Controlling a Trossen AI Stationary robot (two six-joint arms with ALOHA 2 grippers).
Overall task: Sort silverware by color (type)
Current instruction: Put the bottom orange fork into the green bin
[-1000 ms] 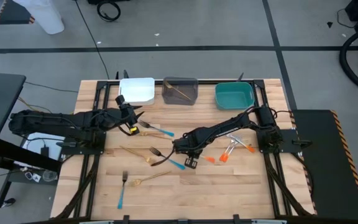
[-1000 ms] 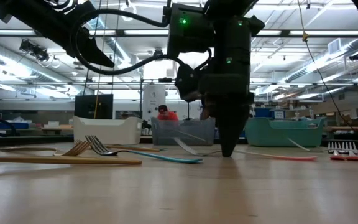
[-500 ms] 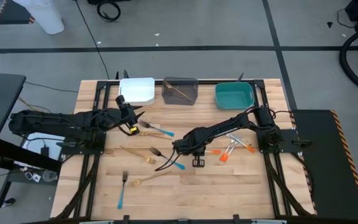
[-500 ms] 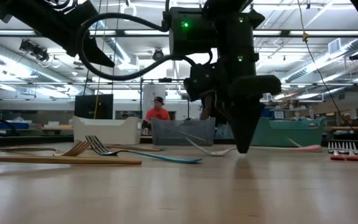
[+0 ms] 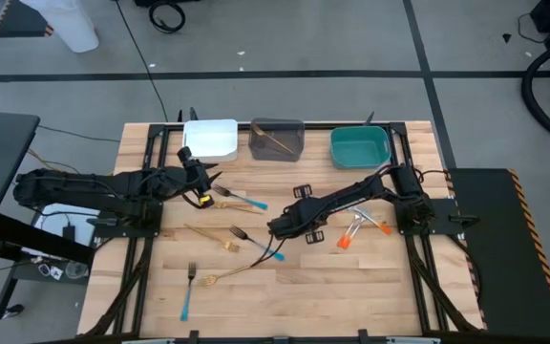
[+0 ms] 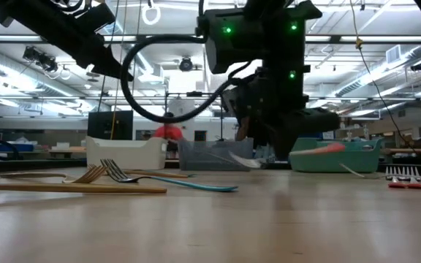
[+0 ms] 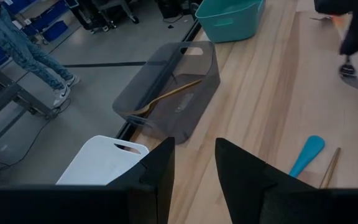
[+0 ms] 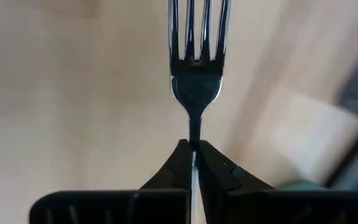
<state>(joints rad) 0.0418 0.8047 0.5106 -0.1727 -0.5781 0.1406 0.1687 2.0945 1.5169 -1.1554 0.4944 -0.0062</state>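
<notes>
My right gripper [image 5: 303,196] is over the table's middle, shut on an orange-handled silver fork [image 6: 320,149] that is off the wood. My left gripper [image 5: 204,182] hovers open near the white bin [image 5: 210,139], holding nothing; its wrist view looks onto the grey bin [image 7: 169,93] with a gold utensil [image 7: 166,96] lying inside. Blue-handled forks [image 5: 244,200] [image 5: 187,292], gold utensils [image 5: 210,233] [image 5: 232,273] and three orange-handled pieces [image 5: 349,234] lie flat on the table. The teal bin [image 5: 360,145] stands at the far edge. My right gripper pinches the fork's thin neck [image 8: 194,134], just behind the tines, between its two fingertips [image 8: 180,163]. The tines point straight away from the fingers. In the low view the fork is lifted clear and lies about level, its head [image 6: 243,161] slightly lower than its orange handle end [image 6: 326,148].
Three bins stand in a row along the far edge: white, grey, teal. Loose silverware is scattered over the left and middle of the table [image 5: 370,287]. A blue-handled fork [image 6: 174,180] and gold pieces [image 6: 71,187] lie close to the low camera.
My right gripper has risen from the table and swung from the near side toward the far edge, tipping from pointing down to a slant. The orange-handled fork, whose end rested on the wood, has come up with it and is lifted clear.
</notes>
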